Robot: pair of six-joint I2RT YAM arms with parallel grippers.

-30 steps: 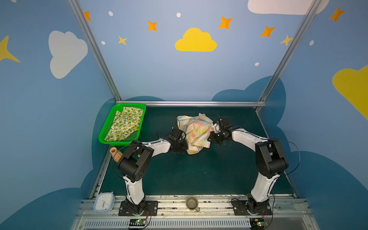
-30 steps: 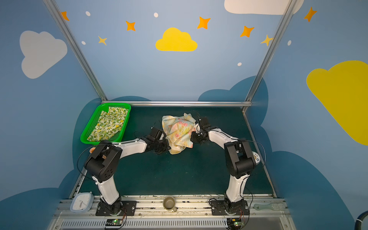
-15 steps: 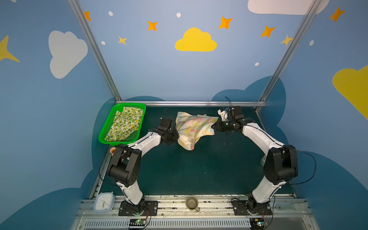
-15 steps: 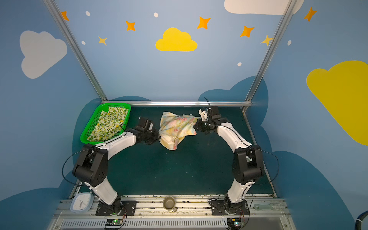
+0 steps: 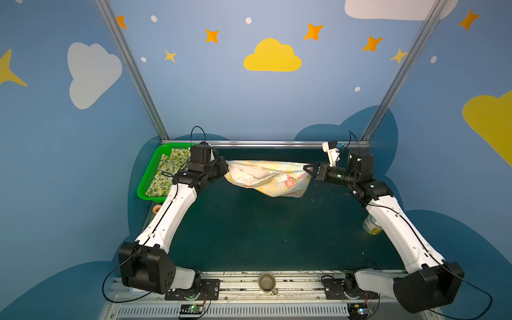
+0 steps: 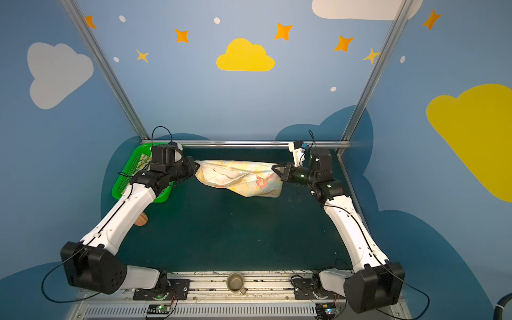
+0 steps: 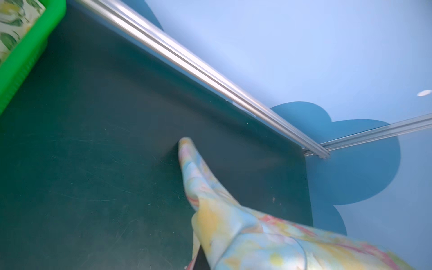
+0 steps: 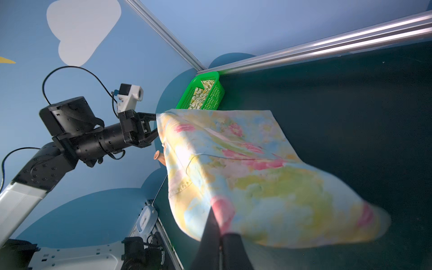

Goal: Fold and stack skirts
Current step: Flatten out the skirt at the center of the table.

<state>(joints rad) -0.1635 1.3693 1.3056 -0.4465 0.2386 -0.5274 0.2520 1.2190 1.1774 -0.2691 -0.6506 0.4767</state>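
The pale yellow skirt with pink flowers (image 5: 270,177) (image 6: 241,177) hangs stretched between both grippers above the back of the dark table. My left gripper (image 5: 225,166) (image 6: 196,165) is shut on its left corner, which also shows in the right wrist view (image 8: 155,124). My right gripper (image 5: 306,167) (image 6: 274,168) (image 8: 219,230) is shut on the right corner. The cloth sags in the middle and lower right. In the left wrist view the skirt (image 7: 233,222) covers the jaws. The lemon skirt (image 5: 166,171) (image 8: 201,94) lies flat in the green basket (image 5: 146,177) (image 6: 122,182).
A tan mug (image 5: 266,282) sits on the front rail. A white and green cup (image 5: 372,225) stands by the right arm and a small wooden piece (image 6: 141,219) by the left arm. A metal rail (image 5: 266,143) bounds the table at the back.
Both grippers have lifted and moved apart toward the back. The flowered skirt went from a bunched heap on the table to a taut span in the air.
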